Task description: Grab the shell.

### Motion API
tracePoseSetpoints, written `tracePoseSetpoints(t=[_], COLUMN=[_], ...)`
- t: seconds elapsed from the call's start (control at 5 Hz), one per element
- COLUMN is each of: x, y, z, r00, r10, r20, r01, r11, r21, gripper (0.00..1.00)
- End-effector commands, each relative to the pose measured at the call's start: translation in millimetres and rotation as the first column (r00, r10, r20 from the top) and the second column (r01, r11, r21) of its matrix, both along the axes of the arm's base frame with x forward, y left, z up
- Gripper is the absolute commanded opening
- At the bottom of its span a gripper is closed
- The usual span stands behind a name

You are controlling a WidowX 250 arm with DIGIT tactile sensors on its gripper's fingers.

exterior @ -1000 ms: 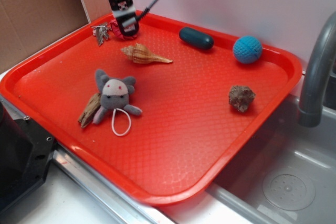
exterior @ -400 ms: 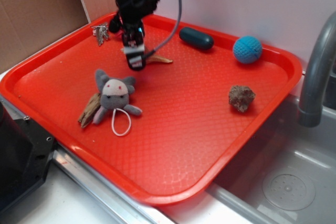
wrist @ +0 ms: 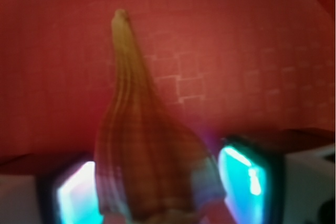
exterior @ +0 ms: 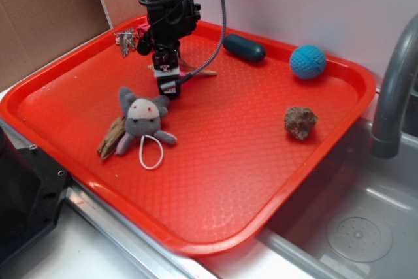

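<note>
My claw sits low on the tray, fingers wide either side of the shell; closing and lifting remain.

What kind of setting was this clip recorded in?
Likely a kitchen-sink test bench: a grey curved faucet over a steel sink basin, with a red plastic tray of small objects laid across it.
</note>
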State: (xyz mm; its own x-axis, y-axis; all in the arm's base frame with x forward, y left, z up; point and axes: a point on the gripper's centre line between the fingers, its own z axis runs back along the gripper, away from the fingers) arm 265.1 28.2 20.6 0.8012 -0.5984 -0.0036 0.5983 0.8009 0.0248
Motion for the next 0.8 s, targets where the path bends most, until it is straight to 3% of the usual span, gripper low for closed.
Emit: tracePoseSetpoints(t=[0.0, 0.2, 0.4, 0.6], x=[-19.4, -41.7, -53.9, -48.6], y=[12.1, 7.1, -11.1, -35.1], z=[89.7, 139.4, 190.4, 205.1], r00=[0.954, 0.857, 0.721, 0.691], r10=[0.253, 0.483, 0.681, 0.708], r20=[0.159, 0.177, 0.127, 0.143], r01=[-0.252, -0.482, -0.675, -0.71], r11=[0.967, 0.875, 0.732, 0.703], r21=[-0.029, -0.053, -0.092, -0.05], gripper=[0.0, 0.0, 0.0, 0.0])
